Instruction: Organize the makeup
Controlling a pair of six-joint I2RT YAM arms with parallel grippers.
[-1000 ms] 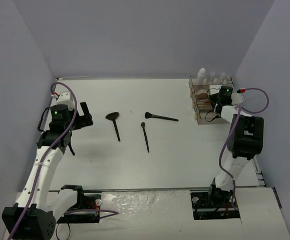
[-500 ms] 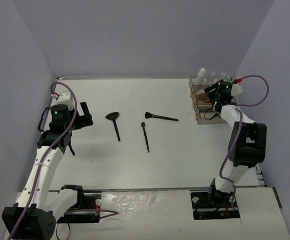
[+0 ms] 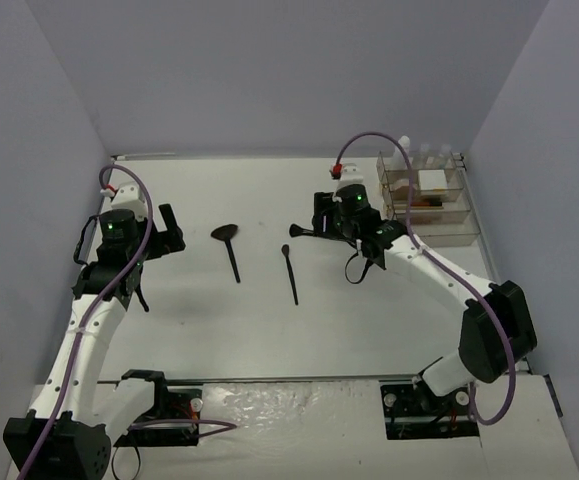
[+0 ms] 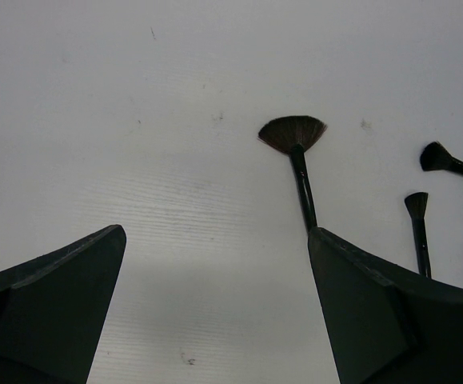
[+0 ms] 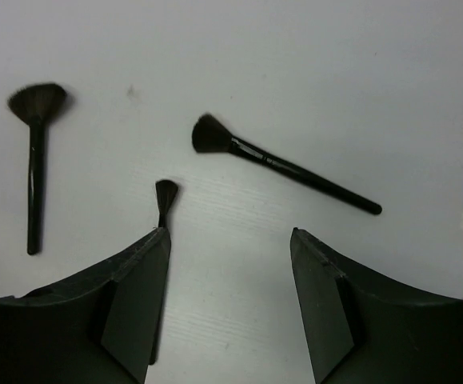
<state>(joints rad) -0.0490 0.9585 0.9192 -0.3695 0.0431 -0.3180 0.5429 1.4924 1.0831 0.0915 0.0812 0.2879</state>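
Desk first: white, with both arms reaching over it. My right pincer has swung left from the clear organizer in the far right corner, where it stood a second ago. It now hangs spread and empty above the angled brush. The left pincer has not moved; it is spread wide, holding nothing, near the fan brush. The small brush lies between those two brushes. From above, the right pincer covers most of the angled brush. The organizer's brownish contents are too blurred to name. White-capped bottles stand behind it, and a white pad sits on top.
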